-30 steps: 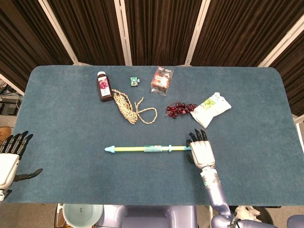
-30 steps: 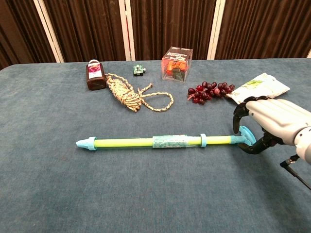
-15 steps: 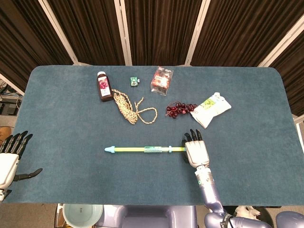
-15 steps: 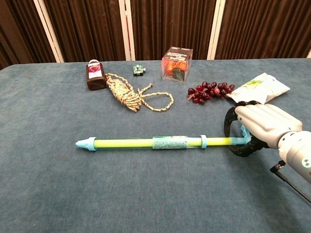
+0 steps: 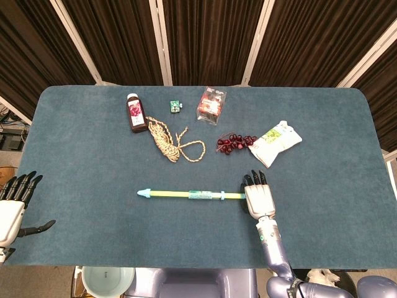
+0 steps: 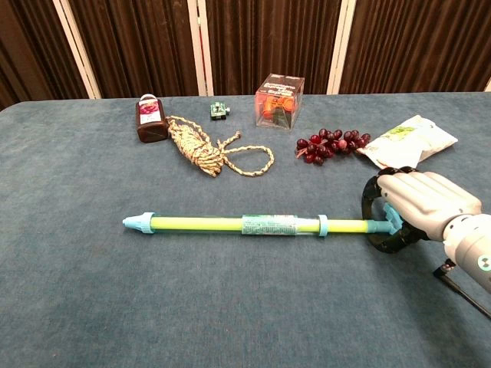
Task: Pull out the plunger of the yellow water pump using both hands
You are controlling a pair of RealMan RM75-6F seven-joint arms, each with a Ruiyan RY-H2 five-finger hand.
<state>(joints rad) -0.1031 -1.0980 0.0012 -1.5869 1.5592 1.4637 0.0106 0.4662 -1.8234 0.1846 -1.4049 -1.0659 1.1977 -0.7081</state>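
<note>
From the head view, one yellow water pump (image 5: 189,195) is lying flat on the near-middle of the bench (image 5: 87,155), which is wearing a fuzzy blue-green cloth. It's a long skinny tube with a light blue pointed tip on the left and a pale label band around the middle. The right hand (image 5: 260,197) is sitting over the pump's right end, white shell with dark fingers curling around the handle there, so it's gripping the pump. The left hand (image 5: 12,208) is hanging off the near-left corner, well apart from everything, fingers spread and holding nothing. Along the far side I'm counting one of each: a dark red bottle (image 5: 136,113) with a white cap, a braided rope (image 5: 170,141) coiled up with a loop trailing right, a tiny green gadget (image 5: 176,106), a clear plastic box (image 5: 211,105) with orange-red stuff inside (can't tell what), a bunch of dark red grapes (image 5: 232,143), and a crinkly white-and-green pouch (image 5: 275,142).

Chest view: same lineup. The pump (image 6: 245,225) is stretching left to right, and the right hand (image 6: 414,208) is wrapping its fingers around the blue handle at the right end. The box (image 6: 279,99) is looking see-through with an orange item in it. Left hand isn't showing here.
</note>
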